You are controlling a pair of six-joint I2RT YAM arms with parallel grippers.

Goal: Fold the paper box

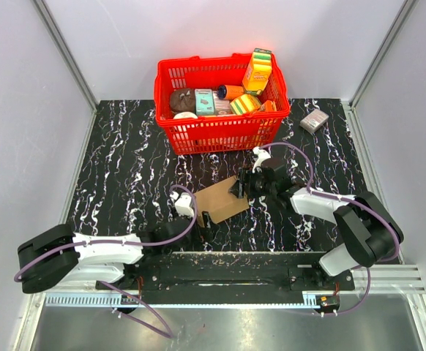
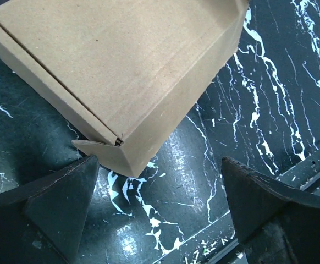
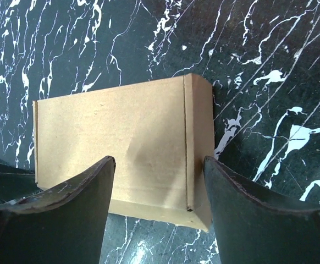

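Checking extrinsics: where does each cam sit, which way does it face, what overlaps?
Top external: above, behind the bases, looking down on the marbled table; both arms, left gripper, right gripper, paper box, red basket.
Left wrist: on the left wrist, looking down at one paper box corner; both own fingers wide apart.
Right wrist: on the right wrist, looking down on the paper box top; both own fingers apart over it.
Shared: paper box and marbled table in all three.

The paper box (image 3: 116, 137) is matt brown kraft cardboard, faintly fibrous, with crisp creases. The tabletop (image 3: 94, 44) is black with white marble veining and a soft sheen. The basket (image 1: 220, 134) is glossy red plastic lattice. The fingers (image 2: 50, 209) of the left gripper (image 2: 160, 158) are matt black and rough-edged.
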